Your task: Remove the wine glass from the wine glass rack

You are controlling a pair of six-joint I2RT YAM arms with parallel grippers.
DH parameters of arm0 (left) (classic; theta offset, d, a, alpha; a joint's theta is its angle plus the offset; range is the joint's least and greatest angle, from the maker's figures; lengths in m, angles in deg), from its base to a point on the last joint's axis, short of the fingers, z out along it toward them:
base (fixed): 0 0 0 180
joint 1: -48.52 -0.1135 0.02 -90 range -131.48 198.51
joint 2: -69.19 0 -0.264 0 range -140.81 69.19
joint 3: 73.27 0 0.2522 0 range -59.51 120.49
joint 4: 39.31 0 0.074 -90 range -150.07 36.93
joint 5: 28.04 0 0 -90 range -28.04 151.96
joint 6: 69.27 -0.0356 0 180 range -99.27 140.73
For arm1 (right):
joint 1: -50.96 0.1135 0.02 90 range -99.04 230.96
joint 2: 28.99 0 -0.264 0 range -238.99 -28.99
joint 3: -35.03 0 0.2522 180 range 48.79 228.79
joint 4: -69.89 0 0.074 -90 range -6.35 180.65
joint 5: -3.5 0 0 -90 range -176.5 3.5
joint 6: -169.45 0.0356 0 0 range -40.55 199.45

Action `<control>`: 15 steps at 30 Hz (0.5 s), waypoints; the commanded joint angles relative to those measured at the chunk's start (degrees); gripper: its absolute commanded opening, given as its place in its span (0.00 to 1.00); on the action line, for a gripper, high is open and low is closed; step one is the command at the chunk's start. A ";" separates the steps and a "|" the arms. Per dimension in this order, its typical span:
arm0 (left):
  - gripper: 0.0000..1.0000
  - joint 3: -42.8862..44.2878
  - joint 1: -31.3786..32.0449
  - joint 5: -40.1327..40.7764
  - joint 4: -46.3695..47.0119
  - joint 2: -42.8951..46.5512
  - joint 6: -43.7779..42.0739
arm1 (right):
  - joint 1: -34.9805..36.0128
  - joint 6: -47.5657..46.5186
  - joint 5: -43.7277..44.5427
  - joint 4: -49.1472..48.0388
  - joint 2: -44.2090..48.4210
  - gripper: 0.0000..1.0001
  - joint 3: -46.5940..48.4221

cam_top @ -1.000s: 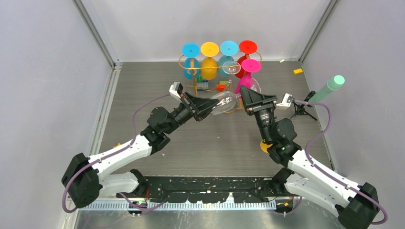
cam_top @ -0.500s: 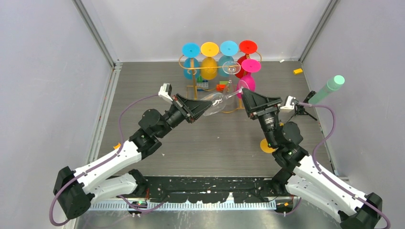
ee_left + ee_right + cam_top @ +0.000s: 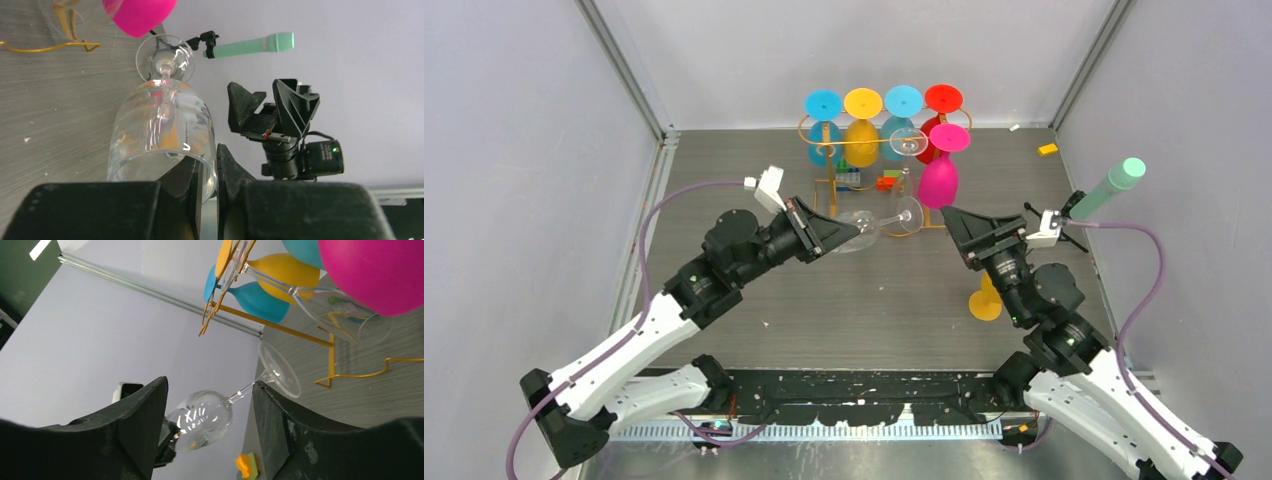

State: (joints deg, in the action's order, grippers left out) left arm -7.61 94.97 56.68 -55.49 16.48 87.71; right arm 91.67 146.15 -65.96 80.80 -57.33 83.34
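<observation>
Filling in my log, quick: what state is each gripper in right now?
Left gripper: shut on the clear glass, gripping its rim.
Right gripper: open, holding nothing.

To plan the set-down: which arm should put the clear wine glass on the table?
Left. The left hand is shut on the rim of the clear wine glass, which is already off the wine glass rack. The right hand is open, empty and apart from the glass.
</observation>
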 commanded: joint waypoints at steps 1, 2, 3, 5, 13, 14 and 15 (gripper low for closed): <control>0.00 10.71 1.23 -4.56 -15.84 -1.26 -13.48 | 0.16 -8.93 4.14 13.44 2.46 0.67 7.01; 0.00 12.20 1.86 -4.33 -18.25 -2.41 -15.05 | 0.16 -9.73 5.21 15.63 2.88 0.67 8.12; 0.00 13.81 2.66 -3.72 -20.95 -3.62 -16.72 | 0.16 -11.08 5.70 16.67 3.09 0.67 8.59; 0.00 17.82 4.57 -1.76 -27.01 -7.33 -20.14 | 0.16 -12.82 7.18 19.64 3.37 0.66 9.99; 0.00 35.84 14.79 10.98 -45.23 -24.78 -32.57 | 0.16 -18.01 17.06 35.11 4.11 0.64 16.90; 0.00 38.62 16.06 11.75 -46.97 -27.21 -33.84 | 0.16 -18.45 17.82 37.44 4.44 0.64 17.37; 0.00 41.30 17.12 12.59 -48.27 -30.27 -34.94 | 0.16 -19.13 19.24 38.60 4.78 0.64 18.34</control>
State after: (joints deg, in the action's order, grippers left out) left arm 24.04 108.59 63.96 -95.20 -7.73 61.31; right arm 91.67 131.28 -54.92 110.92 -53.92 97.48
